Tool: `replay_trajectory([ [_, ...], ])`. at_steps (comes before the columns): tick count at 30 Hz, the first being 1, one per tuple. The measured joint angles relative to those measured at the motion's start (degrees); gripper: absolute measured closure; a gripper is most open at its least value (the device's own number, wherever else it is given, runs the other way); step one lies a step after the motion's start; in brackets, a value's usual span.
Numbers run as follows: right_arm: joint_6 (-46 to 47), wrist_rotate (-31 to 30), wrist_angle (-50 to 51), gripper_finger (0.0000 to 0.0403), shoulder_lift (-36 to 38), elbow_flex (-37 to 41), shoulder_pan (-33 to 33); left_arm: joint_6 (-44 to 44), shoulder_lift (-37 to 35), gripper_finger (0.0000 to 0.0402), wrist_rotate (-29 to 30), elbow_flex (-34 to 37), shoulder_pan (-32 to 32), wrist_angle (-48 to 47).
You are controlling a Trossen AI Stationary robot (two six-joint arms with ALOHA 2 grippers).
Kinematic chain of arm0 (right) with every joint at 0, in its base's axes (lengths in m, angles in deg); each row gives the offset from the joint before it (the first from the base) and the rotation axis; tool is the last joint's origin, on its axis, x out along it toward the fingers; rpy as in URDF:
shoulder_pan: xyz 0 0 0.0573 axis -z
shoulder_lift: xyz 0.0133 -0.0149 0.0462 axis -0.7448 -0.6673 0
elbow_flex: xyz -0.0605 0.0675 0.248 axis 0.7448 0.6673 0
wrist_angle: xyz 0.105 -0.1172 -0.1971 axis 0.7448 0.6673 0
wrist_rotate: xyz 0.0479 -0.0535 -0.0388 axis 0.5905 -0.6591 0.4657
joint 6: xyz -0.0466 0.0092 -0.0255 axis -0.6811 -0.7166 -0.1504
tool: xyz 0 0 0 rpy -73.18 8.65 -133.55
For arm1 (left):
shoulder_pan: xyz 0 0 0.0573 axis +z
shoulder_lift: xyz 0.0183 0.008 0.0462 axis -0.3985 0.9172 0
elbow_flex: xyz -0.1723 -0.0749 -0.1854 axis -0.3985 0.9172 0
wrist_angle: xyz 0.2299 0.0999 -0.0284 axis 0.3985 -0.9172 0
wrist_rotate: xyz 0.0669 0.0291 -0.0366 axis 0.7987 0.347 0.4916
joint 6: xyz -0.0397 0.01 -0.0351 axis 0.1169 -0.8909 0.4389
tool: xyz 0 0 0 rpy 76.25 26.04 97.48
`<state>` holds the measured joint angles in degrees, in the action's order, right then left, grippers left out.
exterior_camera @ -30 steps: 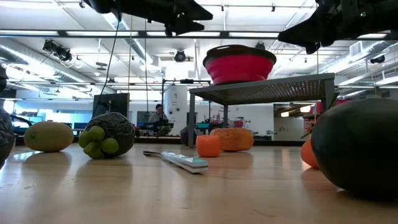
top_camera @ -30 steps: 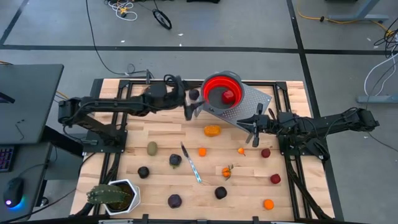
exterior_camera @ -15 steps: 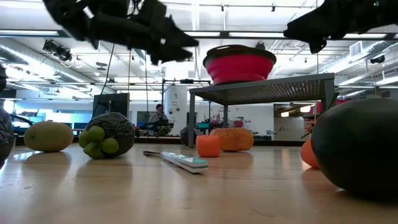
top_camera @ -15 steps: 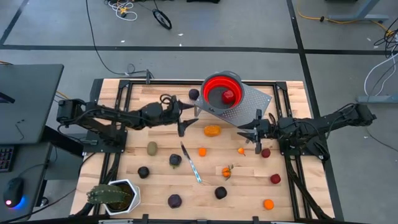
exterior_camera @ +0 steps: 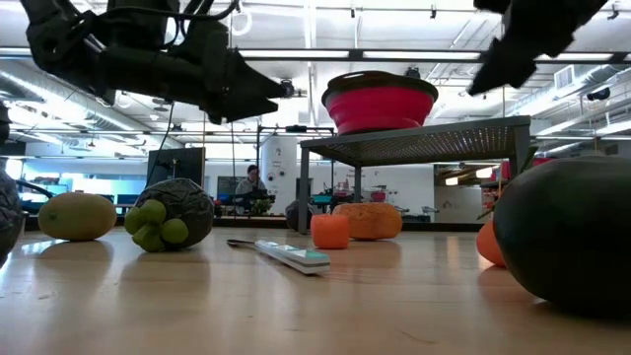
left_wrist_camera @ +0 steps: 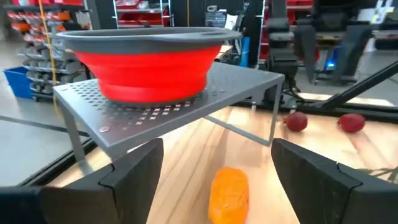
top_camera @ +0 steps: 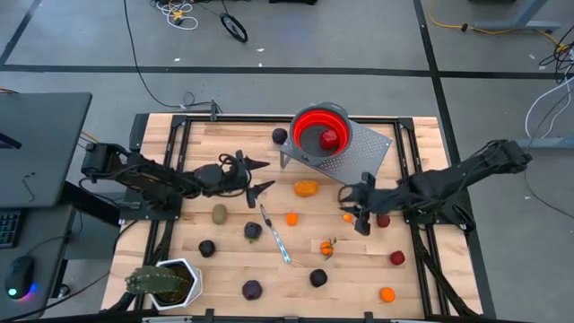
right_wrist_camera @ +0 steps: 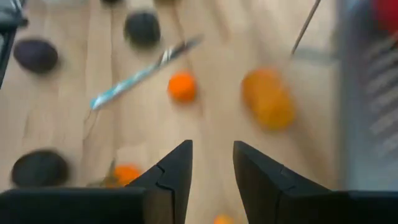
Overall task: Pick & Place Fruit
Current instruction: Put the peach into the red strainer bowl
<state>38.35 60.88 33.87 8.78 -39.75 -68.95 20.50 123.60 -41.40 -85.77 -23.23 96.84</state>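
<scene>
- High view: the small rounded toy fruits lie scattered over the wooden slatted table. The elongated orange fruit lies with its long axis across the table, just beside the grey perforated metal stand. A red fruit sits inside the red collapsible bowl on that stand. The left gripper hovers with its fingers spread, empty, pointing toward the elongated orange fruit. The right gripper hangs near a small round orange fruit, fingers parted, holding nothing.
- Low view: both arms hang above the tabletop, touching nothing. The elongated orange fruit rests broadside beside the stand.
- Left wrist view: the orange fruit points lengthwise away from the camera, between the wide-open fingers.
- Right wrist view: the fingers stand slightly apart, empty, over the silver-and-teal knife and scattered fruit.
</scene>
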Motion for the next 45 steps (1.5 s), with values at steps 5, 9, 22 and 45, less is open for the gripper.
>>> replay_trajectory([
  [5,9.6,3.6,2.0,0.0278,-5.3,-0.4,-1.8,-3.1,0.0,0.0095,2.8,0.5,-1.3,0.0],
  [9,14.9,7.6,2.5,0.0266,-8.5,-0.4,-1.9,-4.6,0.9,0.0095,3.1,0.5,-1.6,-0.1],
  [22,26.1,11.3,7.6,0.0174,-15.0,0.5,-4.0,-10.0,3.6,0.0095,3.2,0.3,-1.6,5.3],
  [45,43.5,-8.4,2.8,0.0174,-14.8,11.0,-16.8,-8.6,3.6,0.0095,3.1,0.3,-0.9,3.2],
])
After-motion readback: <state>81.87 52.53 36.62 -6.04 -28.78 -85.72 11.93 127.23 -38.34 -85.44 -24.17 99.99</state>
